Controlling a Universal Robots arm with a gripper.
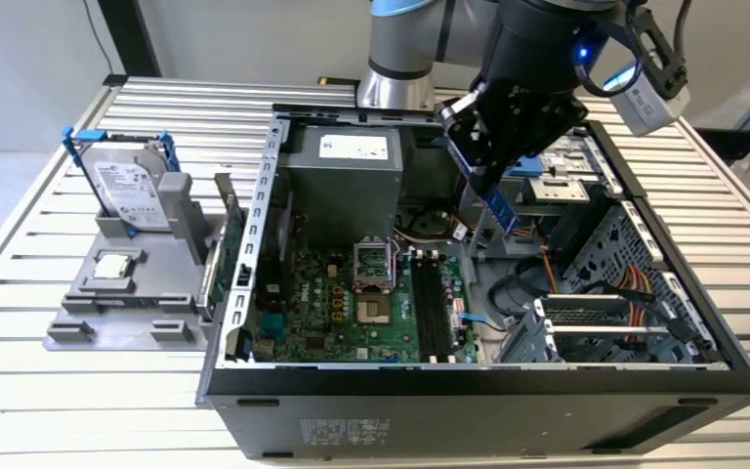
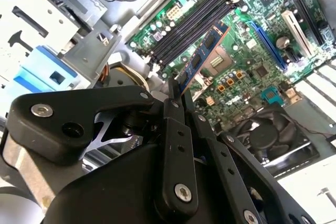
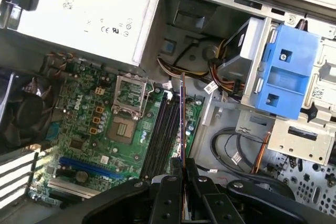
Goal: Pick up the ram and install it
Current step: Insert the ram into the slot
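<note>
The ram [image 1: 500, 211] is a thin bluish board with black chips. It hangs from my gripper [image 1: 484, 182] over the open computer case [image 1: 687, 376]. The gripper is shut on the stick's middle. In the second wrist view the ram [image 2: 202, 57] juts out from the fingertips [image 2: 174, 103] above the motherboard [image 2: 247, 61], beside the black memory slots [image 2: 191, 24]. In the first wrist view the ram [image 3: 182, 114] shows edge-on, held by the gripper [image 3: 182, 165] just beside the memory slots [image 3: 161, 135]. It is above the slots and apart from them.
A hard drive in a blue frame [image 1: 128, 184] and a square silver chip [image 1: 114, 264] sit on a grey fixture at the exterior view's left. Inside the case are the power supply [image 1: 349, 166], the CPU socket [image 3: 129, 95], a fan [image 2: 273, 135], a blue drive bracket [image 3: 286, 72] and loose cables [image 3: 231, 150].
</note>
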